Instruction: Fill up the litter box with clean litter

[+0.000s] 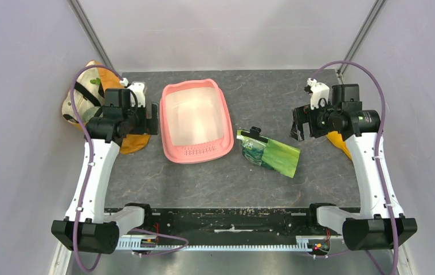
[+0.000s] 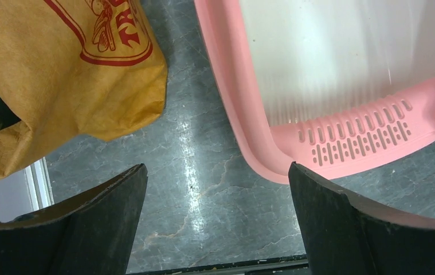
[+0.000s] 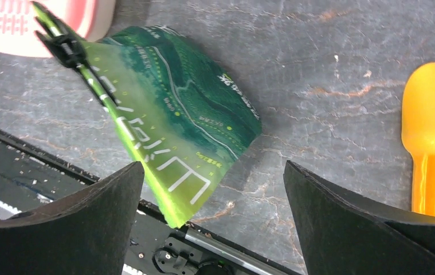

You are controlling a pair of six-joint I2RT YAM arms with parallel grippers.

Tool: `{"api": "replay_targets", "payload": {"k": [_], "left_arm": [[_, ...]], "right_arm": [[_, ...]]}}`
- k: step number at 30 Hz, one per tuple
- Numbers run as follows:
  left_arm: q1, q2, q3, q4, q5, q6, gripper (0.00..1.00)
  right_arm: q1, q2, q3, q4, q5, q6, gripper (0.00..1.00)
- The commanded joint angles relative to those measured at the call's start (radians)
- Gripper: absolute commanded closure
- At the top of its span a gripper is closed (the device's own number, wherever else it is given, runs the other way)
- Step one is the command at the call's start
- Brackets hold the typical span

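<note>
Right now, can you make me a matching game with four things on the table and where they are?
Things:
1 litter box
2 green bag
3 orange scoop
4 tan bag

Places:
A far right side
B middle of the table, nothing inside
C far left side
D lying just right of the litter box

Pairs: 1-B, 2-D, 3-A, 4-C

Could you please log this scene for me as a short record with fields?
litter box: pink, centre of table, inside empty
green foil bag: right of box, black clip on one end
orange scoop: on table, far right
fabric bag: left of box
left tool: open, empty, between fabric bag and box
right tool: open, empty, between green bag and scoop
</note>
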Motion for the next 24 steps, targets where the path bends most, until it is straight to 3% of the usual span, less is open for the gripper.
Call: {"api": "replay_targets", "payload": {"k": [1,9,14,20,24], "left_arm": [[0.000,0.013,0.070,0.043,0.074,0.027,0.01],[-0.028,0.036,0.133,0.147,0.674,0.333,0.01],[-0.196,0.151,0.187,0.177,0.718,0.460,0.01],[-0.311,0.207,0.103,0.430,0.815,0.474,0.00],[-0.407,0.309,0.144,0.444,0.809,0.554,0.00]], "right_arm": [[-0.001,0.009,0.077,-0.074,-0.156,-0.089,0.01],[0.000,0.023,0.048,-0.177,-0.354,-0.269,0.01],[0.000,0.020,-0.002,-0.146,-0.389,-0.351,0.02],[0.002,0.048,-0.025,-0.152,-0.398,-0.444,0.14],[0.003,0.051,-0.055,-0.159,-0.410,-0.502,0.21]]}}
